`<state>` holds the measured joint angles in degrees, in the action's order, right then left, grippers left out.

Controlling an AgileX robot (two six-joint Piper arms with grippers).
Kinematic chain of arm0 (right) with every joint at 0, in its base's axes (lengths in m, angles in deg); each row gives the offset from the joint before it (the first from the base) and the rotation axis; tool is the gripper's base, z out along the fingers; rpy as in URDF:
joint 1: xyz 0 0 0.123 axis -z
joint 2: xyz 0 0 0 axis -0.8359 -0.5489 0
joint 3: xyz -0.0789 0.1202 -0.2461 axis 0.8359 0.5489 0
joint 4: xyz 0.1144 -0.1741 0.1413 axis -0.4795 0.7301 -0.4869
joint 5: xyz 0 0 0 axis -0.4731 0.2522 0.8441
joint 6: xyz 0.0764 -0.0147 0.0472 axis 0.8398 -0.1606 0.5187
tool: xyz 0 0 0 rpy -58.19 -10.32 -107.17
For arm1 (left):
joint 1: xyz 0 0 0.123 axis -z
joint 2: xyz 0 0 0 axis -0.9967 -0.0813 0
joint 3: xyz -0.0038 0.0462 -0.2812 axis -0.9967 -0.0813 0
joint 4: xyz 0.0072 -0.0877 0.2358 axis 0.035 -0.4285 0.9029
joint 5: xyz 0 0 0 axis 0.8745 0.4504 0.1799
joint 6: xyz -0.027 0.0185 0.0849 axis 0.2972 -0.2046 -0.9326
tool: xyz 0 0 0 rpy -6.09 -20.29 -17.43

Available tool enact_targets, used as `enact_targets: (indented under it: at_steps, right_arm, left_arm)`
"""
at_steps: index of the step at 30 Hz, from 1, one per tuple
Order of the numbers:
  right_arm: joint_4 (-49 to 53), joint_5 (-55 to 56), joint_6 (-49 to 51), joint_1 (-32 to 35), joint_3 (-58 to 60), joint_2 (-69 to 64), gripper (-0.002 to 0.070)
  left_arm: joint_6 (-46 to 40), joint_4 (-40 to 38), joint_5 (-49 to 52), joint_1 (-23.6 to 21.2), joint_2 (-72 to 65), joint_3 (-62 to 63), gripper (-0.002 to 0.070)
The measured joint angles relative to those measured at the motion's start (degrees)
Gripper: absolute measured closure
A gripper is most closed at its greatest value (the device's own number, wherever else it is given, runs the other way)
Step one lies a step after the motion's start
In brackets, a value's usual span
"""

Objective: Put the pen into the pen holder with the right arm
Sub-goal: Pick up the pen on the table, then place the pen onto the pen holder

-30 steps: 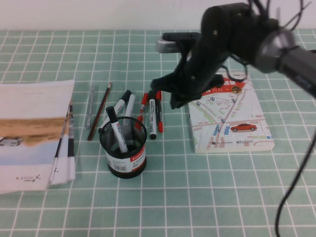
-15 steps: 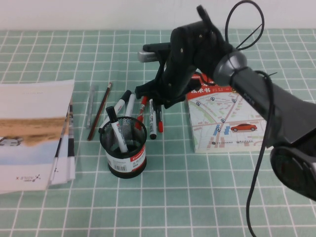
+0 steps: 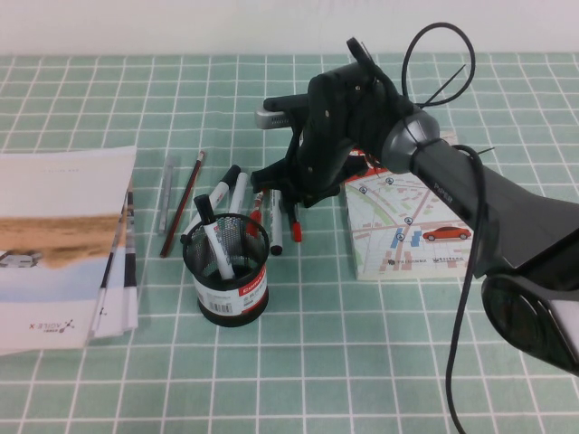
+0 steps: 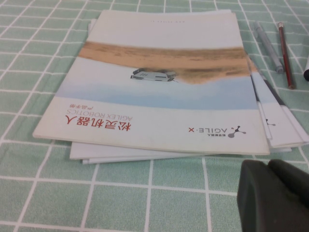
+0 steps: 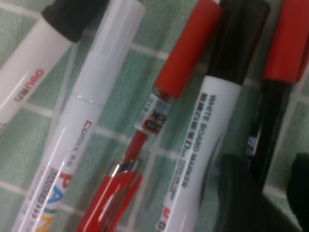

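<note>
The pen, a black-bodied marker with a red cap (image 5: 285, 43), lies on the mat in the row of pens; its red end (image 3: 296, 232) shows in the high view. My right gripper (image 5: 268, 193) is open and low over it, with one finger on each side of its body (image 5: 263, 140). In the high view the right gripper (image 3: 288, 201) hides most of the pen. The pen holder (image 3: 233, 280) stands upright in front of the row with one black-capped marker inside. My left gripper (image 4: 275, 198) is shut and empty, low over the mat beside the booklets.
A black-capped white marker (image 5: 207, 145), a slim red pen (image 5: 145, 135) and two more white markers (image 5: 91, 111) lie next to the pen. A map book (image 3: 416, 221) is to the right. A pencil (image 3: 184, 217), a grey pen (image 3: 166, 194) and stacked booklets (image 3: 59, 244) are to the left.
My right arm has swung left and come down onto the row of pens, and its fingers now straddle the red-capped marker. The holder has not moved, but the red-capped marker and the white marker beside it have shifted slightly apart.
</note>
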<state>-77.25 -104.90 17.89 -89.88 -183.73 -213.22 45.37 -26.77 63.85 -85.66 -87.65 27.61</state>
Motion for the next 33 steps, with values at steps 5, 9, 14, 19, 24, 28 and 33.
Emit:
enact_targets:
  at_steps: [5,9,14,19,24,28,33]
  right_arm:
    - [0.3,0.1,0.0,0.0,-0.1,-0.1,0.0471]
    - [1.1,-0.5,0.0,0.0,-0.1,-0.2,0.0547]
    - [2.1,-1.5,0.0,0.0,-0.3,-0.2,0.0625]
    - [3.4,-3.6,-2.1,-0.1,-0.5,0.0,0.0626]
    - [5.5,-5.1,-3.7,-0.9,3.2,4.5,0.0626]
    - [7.2,-5.0,-4.0,-1.6,11.2,12.9,0.0626]
    - [7.7,7.1,-2.5,-1.8,30.7,27.1,0.0626]
  left_arm:
    - [0.0,0.0,0.0,0.0,0.0,0.0,0.0679]
    - [0.0,0.0,0.0,0.0,0.0,0.0,0.0679]
    - [0.0,0.0,0.0,0.0,0.0,0.0,0.0679]
    - [0.0,0.0,0.0,0.0,0.0,0.0,0.0679]
    - [0.0,0.0,0.0,0.0,0.0,0.0,0.0679]
    - [0.0,0.0,0.0,0.0,0.0,0.0,0.0679]
    - [0.0,0.0,0.0,0.0,0.0,0.0,0.0679]
